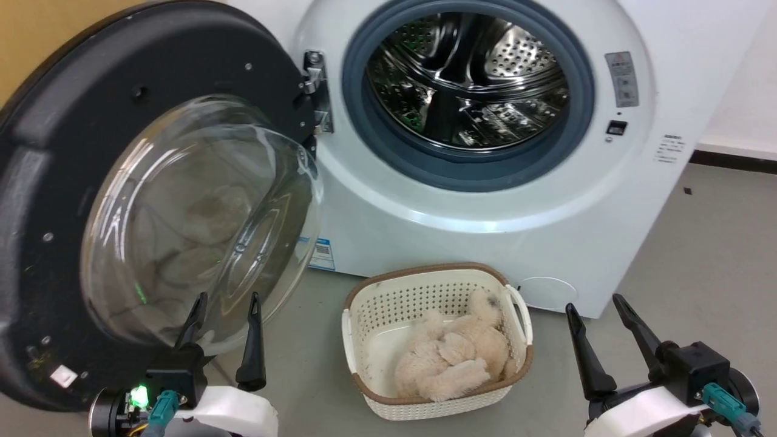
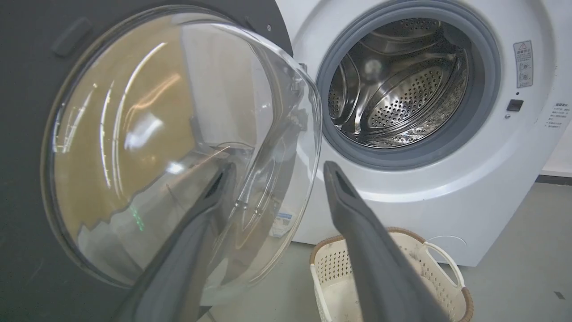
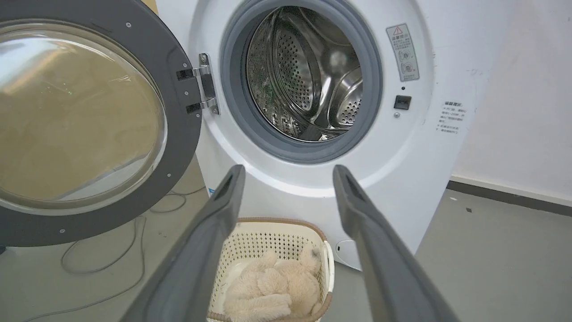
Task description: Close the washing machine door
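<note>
The washing machine [image 1: 425,230] stands ahead, white, with its steel drum [image 1: 467,79] bare. Its washing machine door [image 1: 61,182], black-framed with a bulging glass bowl [image 1: 200,224], is swung wide open to the left on its hinge [image 1: 315,91]. My left gripper [image 1: 226,298] is open at the lower left, its fingertips just in front of the lower part of the glass bowl; whether they touch it I cannot tell. In the left wrist view the door [image 2: 27,134] looms close behind the open left gripper [image 2: 275,167]. My right gripper [image 1: 593,300] stands open at the lower right, holding nothing.
A cream plastic basket [image 1: 364,321] with a fluffy beige plush [image 1: 452,358] in it sits on the grey floor before the machine, between my grippers. A thin cable [image 3: 98,268] lies on the floor under the door. A white wall with a dark skirting [image 1: 728,161] is to the right.
</note>
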